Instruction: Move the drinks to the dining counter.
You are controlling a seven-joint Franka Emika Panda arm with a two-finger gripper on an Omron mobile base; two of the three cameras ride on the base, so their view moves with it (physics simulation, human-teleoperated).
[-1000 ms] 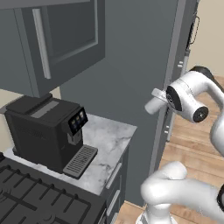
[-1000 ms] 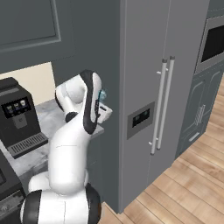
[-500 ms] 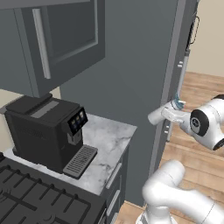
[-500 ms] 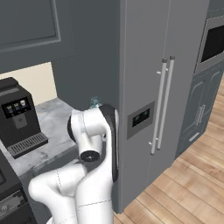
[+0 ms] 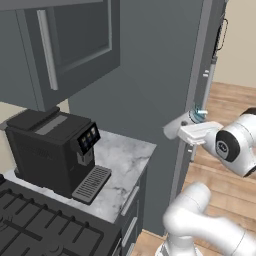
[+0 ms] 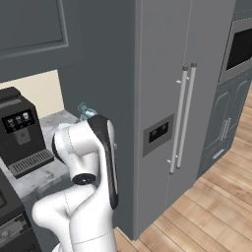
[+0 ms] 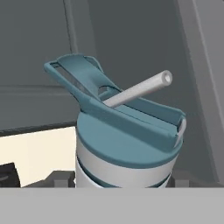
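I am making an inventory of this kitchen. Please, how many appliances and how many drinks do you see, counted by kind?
Coffee machine: 1
Stove: 1
Refrigerator: 1
Wall oven: 1
Drink cup with teal lid and straw, in the pincer: 1
Total: 5

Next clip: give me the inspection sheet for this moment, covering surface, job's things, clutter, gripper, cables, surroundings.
Surface: marble worktop beside the stove; dining counter not seen.
Job's things: a drink with teal lid and pale straw, held up in the air in front of the fridge; green bottle not seen.
Clutter: coffee machine on the worktop.
Gripper: gripper closed on the drink, whose top shows above it.
Cables: nothing seen.
Surroundings: grey cabinets, wall oven, wooden floor.
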